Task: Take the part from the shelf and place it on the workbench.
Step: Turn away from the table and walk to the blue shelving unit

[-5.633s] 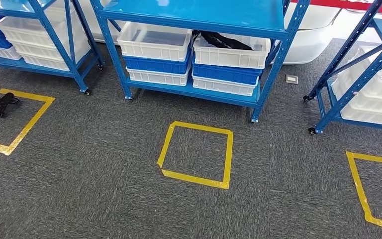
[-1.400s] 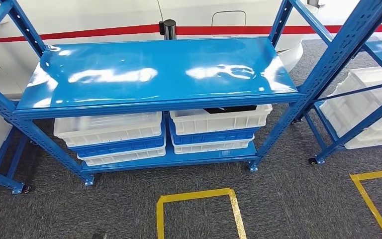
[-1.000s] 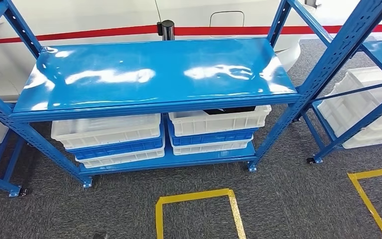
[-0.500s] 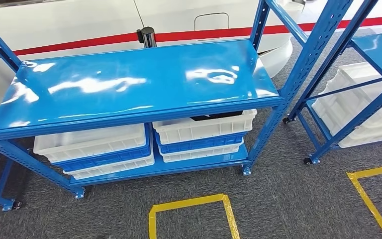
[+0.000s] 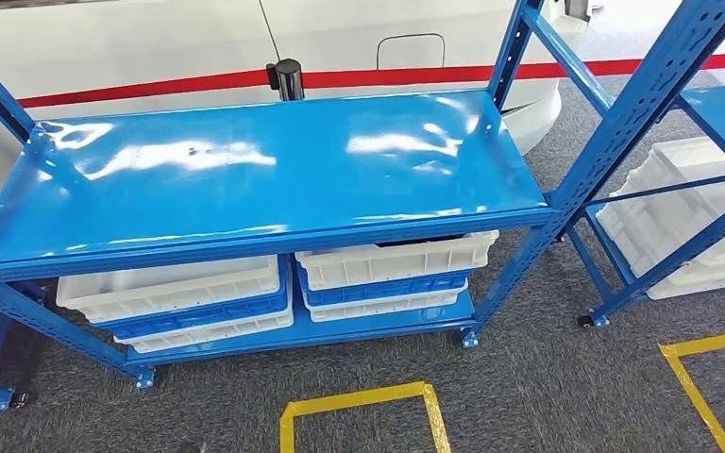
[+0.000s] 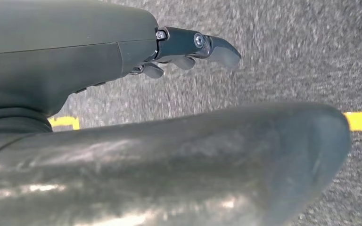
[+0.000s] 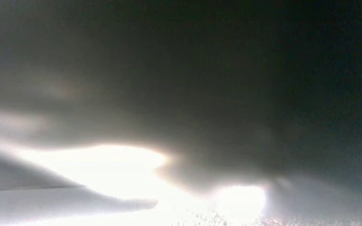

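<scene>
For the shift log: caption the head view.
Bare blue shelf above stacked white and blue bins, yellow floor tape in front.

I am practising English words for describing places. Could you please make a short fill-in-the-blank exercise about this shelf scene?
1. The shelf's top board is ____ in colour.
2. The crates stand ____ the top board.
3. The tape square on the carpet is ____.

Missing words: blue; below; yellow

Grey carpet floor (image 5: pixel 547 387), yellow tape square (image 5: pixel 359 420), red barrier belt and white vehicle behind.
</scene>
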You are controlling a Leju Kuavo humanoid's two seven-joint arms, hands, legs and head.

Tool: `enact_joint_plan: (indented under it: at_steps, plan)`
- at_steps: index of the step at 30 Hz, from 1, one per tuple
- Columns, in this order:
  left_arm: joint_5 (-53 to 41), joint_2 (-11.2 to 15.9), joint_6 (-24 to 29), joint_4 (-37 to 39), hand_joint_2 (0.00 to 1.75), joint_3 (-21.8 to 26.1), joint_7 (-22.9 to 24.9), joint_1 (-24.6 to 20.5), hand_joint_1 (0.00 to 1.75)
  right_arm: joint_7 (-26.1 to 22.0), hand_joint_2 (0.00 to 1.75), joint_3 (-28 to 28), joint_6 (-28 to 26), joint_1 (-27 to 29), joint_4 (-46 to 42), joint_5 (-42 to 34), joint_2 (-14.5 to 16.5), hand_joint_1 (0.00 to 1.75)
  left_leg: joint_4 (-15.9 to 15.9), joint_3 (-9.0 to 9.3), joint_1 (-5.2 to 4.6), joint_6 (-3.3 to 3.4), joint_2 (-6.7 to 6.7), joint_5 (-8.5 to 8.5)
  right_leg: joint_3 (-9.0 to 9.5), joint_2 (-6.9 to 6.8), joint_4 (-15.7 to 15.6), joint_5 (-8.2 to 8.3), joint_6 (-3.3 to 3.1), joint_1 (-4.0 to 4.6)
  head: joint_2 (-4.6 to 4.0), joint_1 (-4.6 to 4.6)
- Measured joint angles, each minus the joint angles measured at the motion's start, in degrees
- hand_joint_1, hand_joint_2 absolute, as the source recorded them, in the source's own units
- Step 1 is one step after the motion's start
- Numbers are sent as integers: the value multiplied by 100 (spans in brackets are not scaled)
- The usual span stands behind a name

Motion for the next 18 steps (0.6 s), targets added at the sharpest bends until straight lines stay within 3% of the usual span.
enact_joint_plan:
  at_steps: [2, 3, 4, 6, 8, 10, 12, 14, 15, 18]
  plan:
    - [1, -8, -23, 1, 0, 1, 0, 9, 0, -1, 0, 0, 2, 15, 1, 2, -15, 0, -3, 108, 42, -80, -7, -97, 182, -45, -709, 488, 141, -42, 0, 9]
    - [1, -6, -30, 1, 0, 1, 1, 7, 0, -1, 0, 0, 5, 15, 3, 3, -17, 0, -5, 156, 52, -128, -5, -142, 257, -80, -1006, 617, 127, -37, 0, 24]
    - [1, -5, -32, 1, 0, 1, 1, 3, 0, -2, 0, 0, 9, 6, 5, 3, -20, 0, -15, 180, 49, -176, 4, -182, 310, -108, -1176, 696, 73, -21, 0, 36]
    - [1, -2, -34, 1, 0, 1, 7, -3, 0, -5, 0, 0, 14, -8, 9, 3, -25, 0, -28, 240, 32, -257, 21, -220, 313, -124, -1220, 681, -105, 11, 0, 34]
    - [1, -3, -36, -1, 0, 1, 13, -5, 0, -8, 0, -1, 11, 5, 9, 4, -31, 0, 36, 261, 40, -309, 35, -261, 398, -99, -1235, 720, -218, -4, 0, 4]
    - [1, -3, -37, -2, 0, 1, 15, -10, 0, -15, 0, -2, 3, 15, 9, 5, -30, 0, 475, 51, 55, -333, 42, -404, 511, -86, -1255, 680, -306, -5, 0, -27]
    - [1, -3, -37, -1, 0, 1, 15, -10, 0, -23, 0, -2, -5, 10, 9, 8, -28, 0, 1238, -409, 53, -341, 41, -683, 584, -75, -1258, 621, -389, 30, 0, -54]
    - [0, -3, -37, -1, 0, 1, 16, 0, 0, -24, 0, -2, -8, 11, 9, 14, -29, 0, 1653, -792, 50, -330, 39, -820, 670, -45, -1257, 550, -437, 72, 0, -56]
    - [-1, -3, -37, 0, 0, 2, 17, 7, 0, -24, 0, -2, -8, 13, 9, 18, -30, 0, 1582, -856, 45, -309, 38, -716, 726, -26, -1257, 510, -444, 93, 0, -57]
    - [-2, 4, -37, 1, 0, 3, 17, 16, 0, -24, 0, -2, -11, 15, 9, 23, -19, 0, 646, -656, -18, -167, 35, 30, 908, 14, -1255, 382, -424, 147, 0, -49]
